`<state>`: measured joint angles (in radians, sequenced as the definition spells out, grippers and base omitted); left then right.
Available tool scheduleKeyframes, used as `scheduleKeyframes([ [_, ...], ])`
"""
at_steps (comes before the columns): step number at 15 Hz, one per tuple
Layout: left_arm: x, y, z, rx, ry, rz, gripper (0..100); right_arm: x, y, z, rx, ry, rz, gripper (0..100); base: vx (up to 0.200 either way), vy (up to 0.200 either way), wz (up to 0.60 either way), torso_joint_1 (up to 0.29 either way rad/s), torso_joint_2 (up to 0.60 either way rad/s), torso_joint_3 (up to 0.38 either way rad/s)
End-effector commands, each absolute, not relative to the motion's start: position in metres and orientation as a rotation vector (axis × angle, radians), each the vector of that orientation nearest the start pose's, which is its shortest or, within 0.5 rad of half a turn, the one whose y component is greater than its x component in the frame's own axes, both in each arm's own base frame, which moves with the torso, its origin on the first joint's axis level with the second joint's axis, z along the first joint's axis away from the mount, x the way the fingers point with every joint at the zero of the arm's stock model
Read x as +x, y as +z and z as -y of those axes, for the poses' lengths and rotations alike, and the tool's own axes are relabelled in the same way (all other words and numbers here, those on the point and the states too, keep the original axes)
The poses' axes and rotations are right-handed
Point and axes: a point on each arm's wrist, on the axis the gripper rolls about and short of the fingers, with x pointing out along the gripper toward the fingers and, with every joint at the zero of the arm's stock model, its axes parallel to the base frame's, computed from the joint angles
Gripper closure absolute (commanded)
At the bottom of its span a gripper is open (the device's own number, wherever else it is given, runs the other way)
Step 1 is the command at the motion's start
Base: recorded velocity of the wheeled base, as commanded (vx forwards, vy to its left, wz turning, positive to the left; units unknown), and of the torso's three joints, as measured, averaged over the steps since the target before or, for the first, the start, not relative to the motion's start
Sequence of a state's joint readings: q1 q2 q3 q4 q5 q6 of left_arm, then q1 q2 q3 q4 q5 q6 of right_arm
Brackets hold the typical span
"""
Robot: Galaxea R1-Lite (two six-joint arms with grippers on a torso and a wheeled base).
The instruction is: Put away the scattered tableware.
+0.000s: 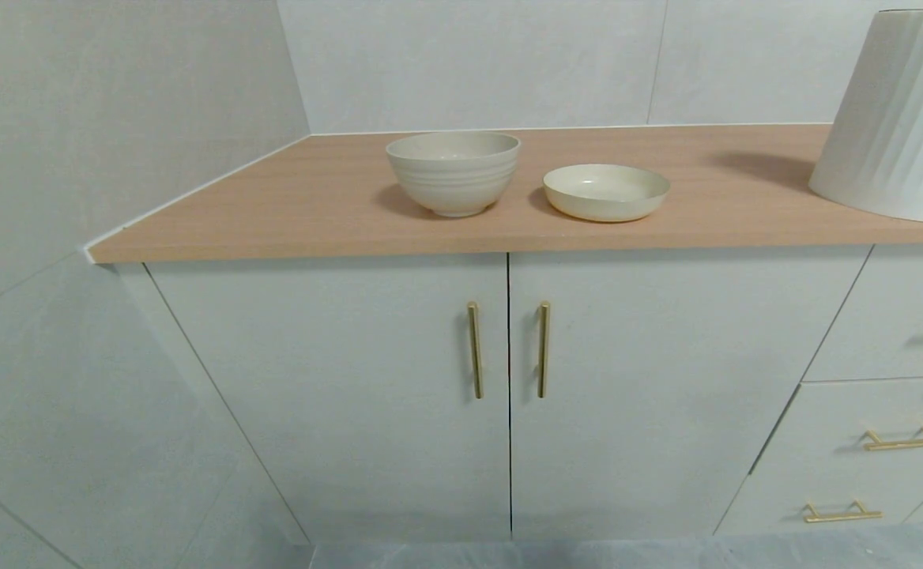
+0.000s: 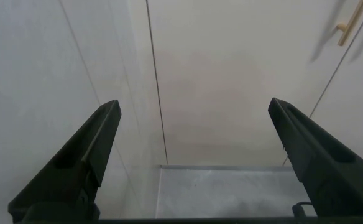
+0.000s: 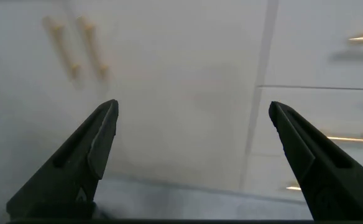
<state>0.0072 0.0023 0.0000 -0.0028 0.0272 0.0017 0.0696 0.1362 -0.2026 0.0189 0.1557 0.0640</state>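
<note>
Ribbed beige bowl point(image 1: 453, 172) sat upright on the wooden countertop point(image 1: 272, 213), toward its near edge, with a shallow cream dish point(image 1: 605, 192) just to its right, the two close but apart; a tall white fluted vessel point(image 1: 900, 118) stood well off to the right. Below were two closed cabinet doors point(image 1: 351, 379) with paired brass handles point(image 1: 474, 349), and drawers point(image 1: 908, 440) to their right. Left gripper point(image 2: 194, 109) and right gripper point(image 3: 192, 107) both faced the cabinet fronts, spread wide, nothing held in either.
</note>
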Motion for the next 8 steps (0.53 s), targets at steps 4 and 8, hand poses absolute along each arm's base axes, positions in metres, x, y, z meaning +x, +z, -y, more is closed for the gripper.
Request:
scheduleKeyframes([
  [4,-0.023,0.076,0.0,0.008,0.035,0.0,0,0.058,0.168,-0.024,-0.013,0.513,-0.355,0,0.0,0.0,0.0,0.0,0.0,0.0],
  [8,-0.023,0.076,0.0,0.012,0.035,0.0,0,0.12,0.186,-0.055,-0.035,0.584,-0.441,0,0.0,0.0,0.0,0.0,0.0,0.0],
])
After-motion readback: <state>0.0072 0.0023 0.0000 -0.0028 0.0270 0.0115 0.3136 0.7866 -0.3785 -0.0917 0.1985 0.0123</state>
